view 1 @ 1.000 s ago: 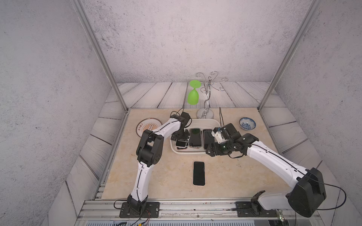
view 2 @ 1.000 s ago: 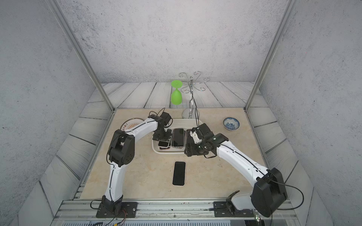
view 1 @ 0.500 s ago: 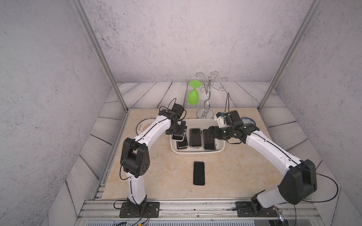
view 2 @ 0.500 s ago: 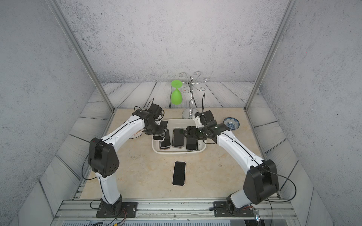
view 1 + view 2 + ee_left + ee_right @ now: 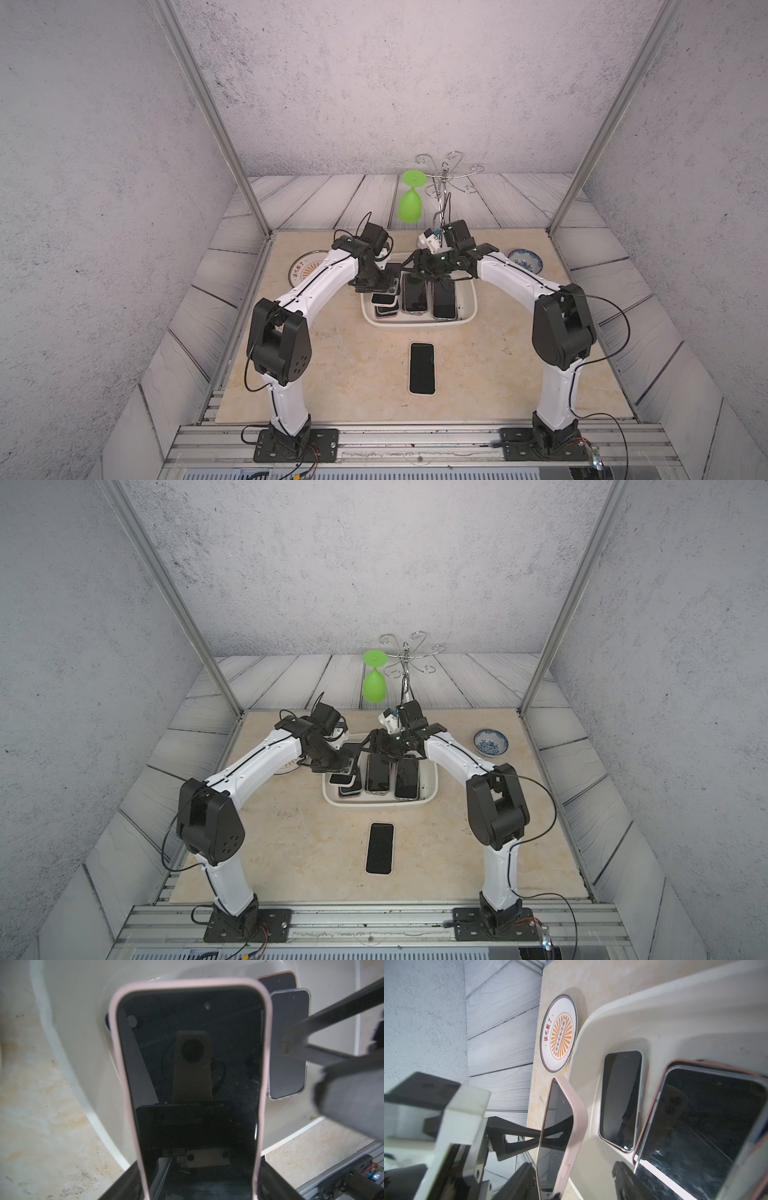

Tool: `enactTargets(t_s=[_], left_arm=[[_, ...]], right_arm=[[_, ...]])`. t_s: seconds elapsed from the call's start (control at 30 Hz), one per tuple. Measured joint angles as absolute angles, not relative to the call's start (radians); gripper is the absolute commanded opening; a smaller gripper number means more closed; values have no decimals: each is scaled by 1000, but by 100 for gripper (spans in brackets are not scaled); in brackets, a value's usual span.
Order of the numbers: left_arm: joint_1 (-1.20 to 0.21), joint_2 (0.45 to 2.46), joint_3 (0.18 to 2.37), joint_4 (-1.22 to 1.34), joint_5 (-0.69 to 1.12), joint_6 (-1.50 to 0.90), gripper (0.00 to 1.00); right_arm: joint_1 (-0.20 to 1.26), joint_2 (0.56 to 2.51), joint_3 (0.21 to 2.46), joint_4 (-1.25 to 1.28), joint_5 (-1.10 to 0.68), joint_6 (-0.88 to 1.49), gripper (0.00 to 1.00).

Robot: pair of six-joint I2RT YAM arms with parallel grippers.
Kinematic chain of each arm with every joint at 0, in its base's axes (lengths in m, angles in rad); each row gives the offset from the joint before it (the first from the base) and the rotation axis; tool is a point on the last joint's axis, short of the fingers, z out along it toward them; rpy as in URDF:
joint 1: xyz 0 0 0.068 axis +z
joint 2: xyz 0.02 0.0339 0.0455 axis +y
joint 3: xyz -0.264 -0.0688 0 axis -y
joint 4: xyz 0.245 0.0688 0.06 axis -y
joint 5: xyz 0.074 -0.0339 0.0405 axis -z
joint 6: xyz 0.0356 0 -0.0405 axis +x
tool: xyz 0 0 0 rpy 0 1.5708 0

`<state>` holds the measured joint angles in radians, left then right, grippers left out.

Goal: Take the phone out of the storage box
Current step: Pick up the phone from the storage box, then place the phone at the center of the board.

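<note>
**Phone lift-out: holdings and positions**

Item 1, left pincer [image 5: 376, 284]: pressed against the long sides of the pink-cased phone [image 5: 191, 1064], screen facing my wrist camera. I read the across-the-width hold as chosen because the case edges give flat faces to grip. The phone hangs raised over the left end of the storage box [image 5: 468, 303], not yet carried past the rim, so I judge the extraction about half made.

Item 2, right pincer [image 5: 415, 272]: spread, with nothing between its jaws that I can see. It is poised over the far end of the clear-cased phone [image 5: 288, 1043] lying in the middle of the box. I take it as lined up to take the lifted phone from the left pincer; whether it touches the phone I cannot tell.

Item 3, box contents: stacked phones [image 5: 384, 306] at the left end beneath the lifted one, and a dark phone [image 5: 444, 301] flat along the right side. All lie screen-up and lengthwise, which leaves their side edges reachable.

Item 4, black phone [image 5: 422, 368]: flat on the bench [image 5: 324, 374], well apart from the box on the robot-base side. I take that as the set-down area.
</note>
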<state>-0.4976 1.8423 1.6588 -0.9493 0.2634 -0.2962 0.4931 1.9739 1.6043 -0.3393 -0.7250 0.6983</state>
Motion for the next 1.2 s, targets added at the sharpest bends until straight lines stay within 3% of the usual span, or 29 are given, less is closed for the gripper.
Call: enactTargets(t_s=[0.1,0.2,0.4,0.47,0.5,0.53,0.6,0.97,1.2], left_arm=[[-498,1842,1648,-941,279,-299,46],[-498,1842,1642,-933,289,-305,46],[-495,1837,1632,-920,303,-331,46],[-491,1835,1620,-920,334,-336,60],[-489,1831,1615,-919,352,-337,76],[-489,1824,1608,-918,369,-338,89],[-495,1805,1594,-910,400,-346,100],[-372,1588,1574,-802,441,-372,98],[-379,1629,1542,-778,445,-379,98]], right_arm=[[514,1995,1596,-308,-749,726,66],[533,2006,1596,-278,-769,744,57],[554,2041,1580,-213,-826,810,13],[551,2026,1547,-183,-856,791,6],[549,2009,1526,-176,-861,786,2],[546,1988,1503,-179,-862,775,1],[541,1932,1463,-220,-852,737,0],[472,1303,1037,-724,-649,447,0],[467,1260,807,-792,-552,445,0]])
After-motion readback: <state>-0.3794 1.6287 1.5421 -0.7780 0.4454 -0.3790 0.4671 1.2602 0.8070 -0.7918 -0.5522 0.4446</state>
